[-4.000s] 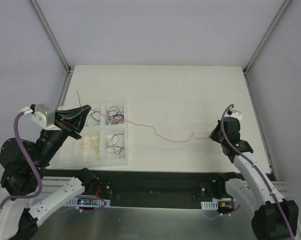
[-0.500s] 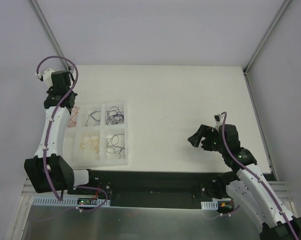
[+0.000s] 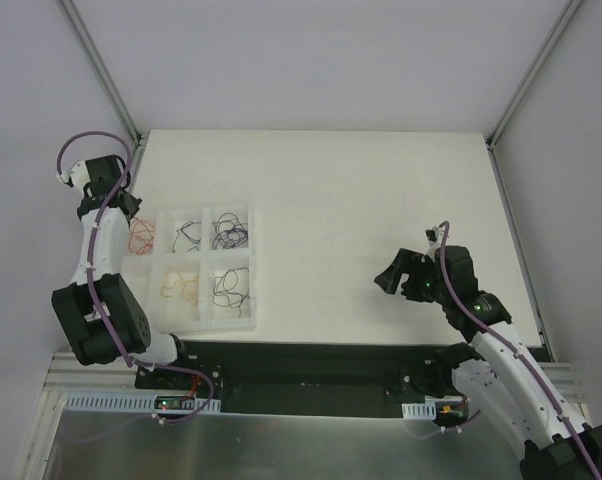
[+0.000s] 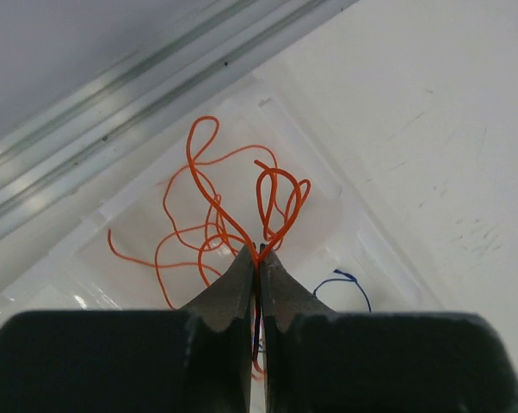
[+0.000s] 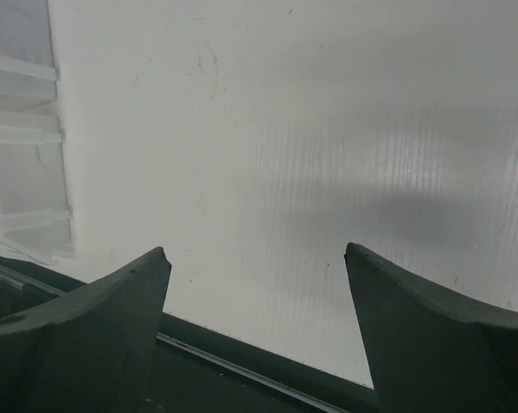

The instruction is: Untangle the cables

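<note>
Red-orange cable [image 4: 209, 194] no longer strung across bench [image 3: 361, 200]: left hand [image 4: 257, 256], pinched shut on it, holds it in far-left cell of tray [image 3: 203, 322]. Right hand [image 5: 254, 256] wide open, empty. Other cables [image 3: 224, 260] lie sorted in cells; task nearly done

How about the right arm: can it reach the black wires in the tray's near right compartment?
Probably yes: the right gripper is open, only bare table lies between it and the black wires, and the left gripper holds orange wire at the tray's far-left corner.
</note>
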Controlling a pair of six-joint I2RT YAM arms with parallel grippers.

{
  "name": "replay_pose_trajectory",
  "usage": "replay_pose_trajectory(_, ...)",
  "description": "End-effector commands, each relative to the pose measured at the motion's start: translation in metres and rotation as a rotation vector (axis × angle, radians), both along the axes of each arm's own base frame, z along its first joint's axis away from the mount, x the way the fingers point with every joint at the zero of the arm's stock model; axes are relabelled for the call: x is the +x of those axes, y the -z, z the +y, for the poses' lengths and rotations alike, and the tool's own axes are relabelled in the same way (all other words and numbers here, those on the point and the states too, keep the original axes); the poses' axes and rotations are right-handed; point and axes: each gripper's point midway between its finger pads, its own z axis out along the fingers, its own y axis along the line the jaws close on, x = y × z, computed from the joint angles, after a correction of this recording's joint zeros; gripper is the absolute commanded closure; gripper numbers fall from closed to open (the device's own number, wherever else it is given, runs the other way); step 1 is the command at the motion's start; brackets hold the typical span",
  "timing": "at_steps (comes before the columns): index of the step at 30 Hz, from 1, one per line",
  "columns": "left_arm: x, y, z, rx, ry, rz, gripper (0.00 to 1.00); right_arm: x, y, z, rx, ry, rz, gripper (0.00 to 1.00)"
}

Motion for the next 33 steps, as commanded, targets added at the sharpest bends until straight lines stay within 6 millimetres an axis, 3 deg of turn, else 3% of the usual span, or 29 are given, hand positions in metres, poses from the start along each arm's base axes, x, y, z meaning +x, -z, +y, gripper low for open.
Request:
replay_pose_trajectory(1, -0.004, 0.029, -0.02, -0.169, -0.049, -0.006, 1.0, 0.01, -0.024, 0.006, 0.023, -0.017, -0.049, 0.14)
replay_pose_trajectory(15, -0.046, 0.088, -0.036, -0.362, -0.295, 0.109, 1.0, 0.011, -0.021, 0.006, 0.026, -0.011, -0.039, 0.14)
replay_pose_trajectory(20, -0.056, 0.097, -0.028, -0.417, -0.371, 0.111, 1.0, 0.012, -0.022, 0.008, 0.026, -0.017, -0.036, 0.14)
replay_pose_trajectory(22, -0.051, 0.091, -0.025, -0.414, -0.354, 0.095, 0.99, 0.012, -0.021, 0.008, 0.025, -0.017, -0.033, 0.14)
replay_pose_trajectory(26, -0.047, 0.073, -0.024, -0.393, -0.322, 0.049, 0.83, 0.013, -0.021, 0.009, 0.028, -0.023, -0.03, 0.14)
replay_pose_trajectory(31, -0.046, 0.047, -0.026, -0.36, -0.293, -0.024, 0.36, 0.012, -0.019, 0.009, 0.023, -0.024, -0.021, 0.14)
replay_pose_trajectory(33, -0.044, 0.033, -0.028, -0.347, -0.272, -0.062, 0.28, 0.012, -0.018, 0.008, 0.021, -0.023, -0.019, 0.14)
